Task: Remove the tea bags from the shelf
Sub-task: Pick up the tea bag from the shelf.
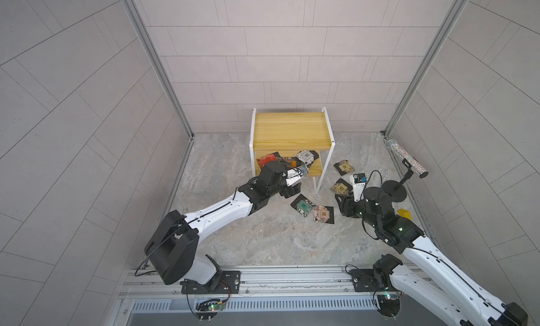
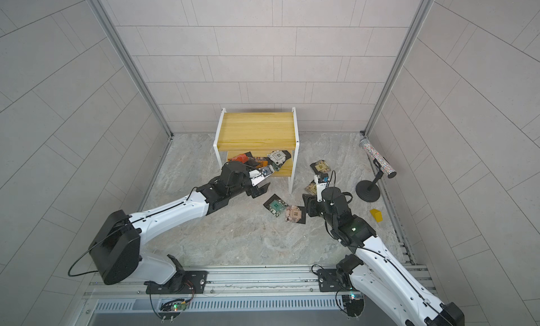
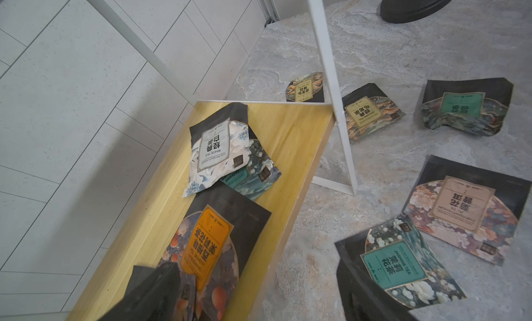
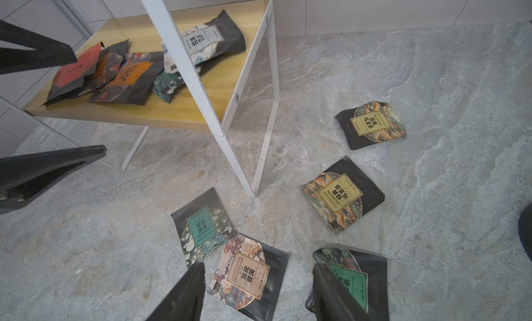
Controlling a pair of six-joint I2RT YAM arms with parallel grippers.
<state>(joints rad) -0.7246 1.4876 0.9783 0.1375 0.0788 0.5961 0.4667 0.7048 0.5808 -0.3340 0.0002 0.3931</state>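
Observation:
The shelf (image 1: 292, 131) (image 2: 257, 128) stands against the back wall, its top board bare. Several tea bags lie on its lower board (image 3: 288, 138): a red one (image 4: 77, 66), an orange one (image 3: 207, 247), a white one (image 3: 218, 149) and a teal one (image 3: 253, 172) under it. My left gripper (image 1: 292, 183) (image 3: 259, 299) is open at the board's front edge, one finger over the orange bag, the other over the floor. My right gripper (image 1: 346, 201) (image 4: 256, 296) hangs open above the floor, over a tan-labelled tea bag (image 4: 247, 273) and beside a green one (image 4: 354, 279).
Other sachets lie on the floor: a teal one (image 1: 302, 206) in front of the shelf and two yellow-labelled ones (image 1: 344, 166) (image 1: 340, 187) right of it. A black stand (image 1: 394, 190) with a glittery tube (image 1: 406, 158) and a yellow block (image 1: 404, 214) sit by the right wall. The shelf's white leg (image 4: 239, 161) stands close by.

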